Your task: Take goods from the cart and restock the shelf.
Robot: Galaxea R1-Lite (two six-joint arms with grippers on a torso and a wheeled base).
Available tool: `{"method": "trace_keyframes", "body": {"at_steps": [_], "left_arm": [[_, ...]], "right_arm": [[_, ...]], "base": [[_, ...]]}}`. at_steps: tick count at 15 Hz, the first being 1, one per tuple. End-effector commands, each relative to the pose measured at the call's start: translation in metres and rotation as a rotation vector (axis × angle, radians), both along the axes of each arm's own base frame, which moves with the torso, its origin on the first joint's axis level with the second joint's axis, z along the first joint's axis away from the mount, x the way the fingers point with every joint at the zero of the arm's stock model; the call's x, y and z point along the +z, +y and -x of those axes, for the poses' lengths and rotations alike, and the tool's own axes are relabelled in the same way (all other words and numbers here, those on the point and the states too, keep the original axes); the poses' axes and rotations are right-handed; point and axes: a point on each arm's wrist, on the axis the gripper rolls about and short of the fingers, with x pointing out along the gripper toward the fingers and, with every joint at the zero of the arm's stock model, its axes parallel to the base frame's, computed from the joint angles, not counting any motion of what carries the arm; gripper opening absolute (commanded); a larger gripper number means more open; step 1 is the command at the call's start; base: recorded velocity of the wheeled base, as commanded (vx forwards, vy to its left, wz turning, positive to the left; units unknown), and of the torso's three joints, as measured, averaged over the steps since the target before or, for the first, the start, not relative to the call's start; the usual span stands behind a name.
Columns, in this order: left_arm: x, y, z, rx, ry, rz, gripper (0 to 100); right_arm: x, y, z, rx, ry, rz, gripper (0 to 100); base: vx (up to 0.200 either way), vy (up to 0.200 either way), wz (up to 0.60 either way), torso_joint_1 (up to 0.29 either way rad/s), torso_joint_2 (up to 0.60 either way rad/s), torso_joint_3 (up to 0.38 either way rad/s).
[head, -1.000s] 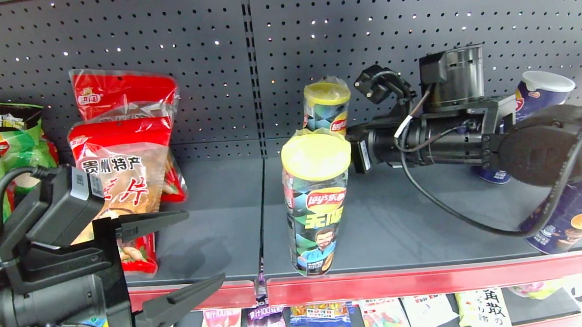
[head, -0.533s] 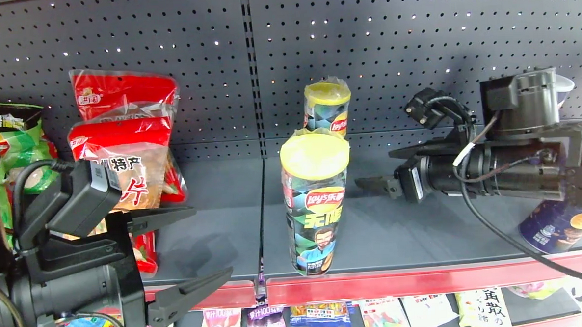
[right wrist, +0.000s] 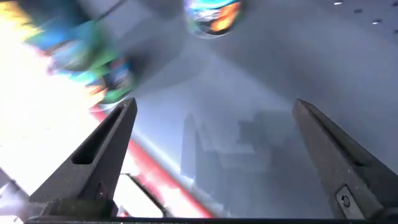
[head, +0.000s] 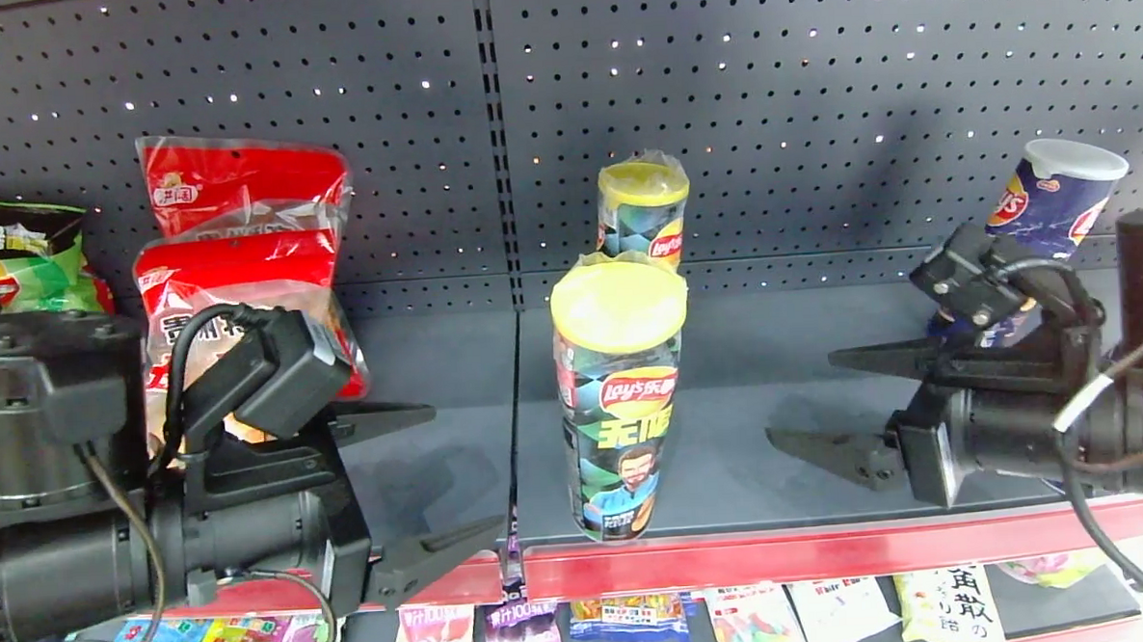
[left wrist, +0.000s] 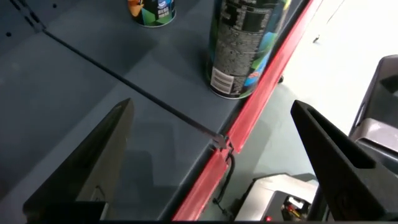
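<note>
A tall chip can with a yellow lid stands upright near the front of the grey shelf. A second yellow-lidded can stands behind it. My right gripper hangs open and empty over the shelf, apart from the front can and to its right. My left gripper is open and empty at the shelf's red front edge, left of that can. In the left wrist view the front can and back can lie beyond the open gripper. The right wrist view has its gripper open, with the front can blurred.
Red snack bags and a green chip bag stand at the shelf's left. A blue can stands at the back right, behind my right arm. Small packets lie on the lower shelf. Bare grey shelf lies on both sides of the front can.
My right gripper has drawn back from beside the cans, moving right and down toward the shelf front. The left gripper has advanced to the right along the shelf edge. The cans have stayed put.
</note>
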Motion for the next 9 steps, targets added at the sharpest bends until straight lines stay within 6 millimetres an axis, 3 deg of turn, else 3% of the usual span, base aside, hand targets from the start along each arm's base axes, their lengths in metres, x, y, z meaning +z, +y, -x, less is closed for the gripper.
{"method": "trace_keyframes", "body": {"at_steps": [1,5,9], "left_arm": [[-0.010,-0.008,-0.013,0.003,0.030,-0.033,100],[-0.016,-0.012,-0.021,0.000,0.052,-0.048,100],[-0.022,-0.025,-0.025,-0.034,0.075,-0.064,100]], "right_arm": [[0.004,-0.009,0.040,0.084,-0.048,-0.037,100],[0.002,-0.030,0.078,0.110,-0.107,-0.071,100],[0.007,-0.037,0.086,0.085,-0.150,-0.091,100]], "base": [[0.000,0.000,0.00,0.000,0.00,0.000],[0.000,0.000,0.00,0.000,0.00,0.000],[0.000,0.000,0.00,0.000,0.00,0.000]]}}
